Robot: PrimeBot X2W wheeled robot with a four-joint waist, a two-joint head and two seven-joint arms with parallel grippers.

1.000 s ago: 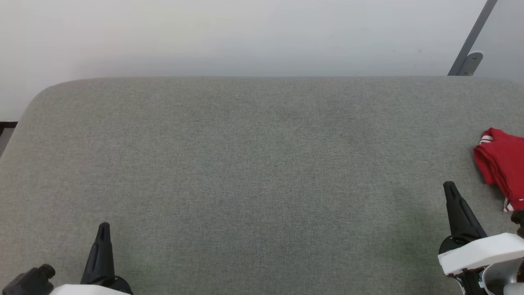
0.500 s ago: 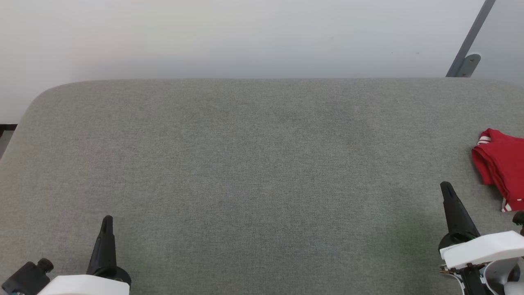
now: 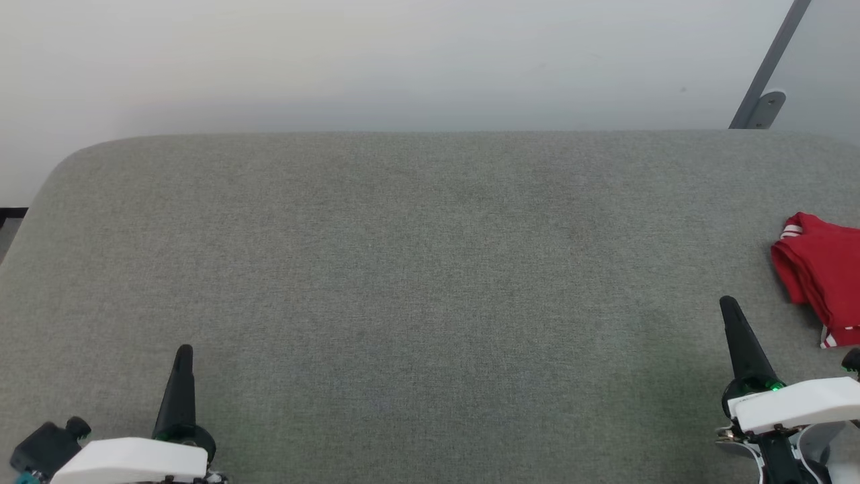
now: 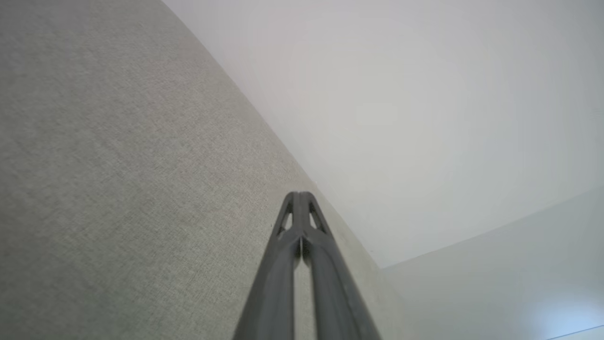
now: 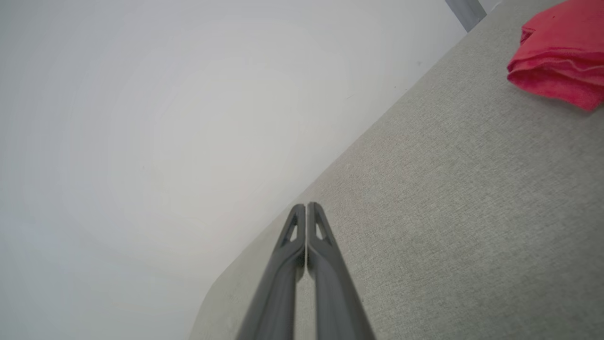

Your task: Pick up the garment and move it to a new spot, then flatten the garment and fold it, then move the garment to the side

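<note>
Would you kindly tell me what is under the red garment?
The garment rests on the grey fabric surface; whatever might lie beneath its folds is covered.

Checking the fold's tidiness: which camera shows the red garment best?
The head view: from above, the garment lies folded on the grey surface, striped trim visible, though the frame crops it. The right wrist view shows the garment side-on, cropped in a corner. The left wrist view faces the wall.
</note>
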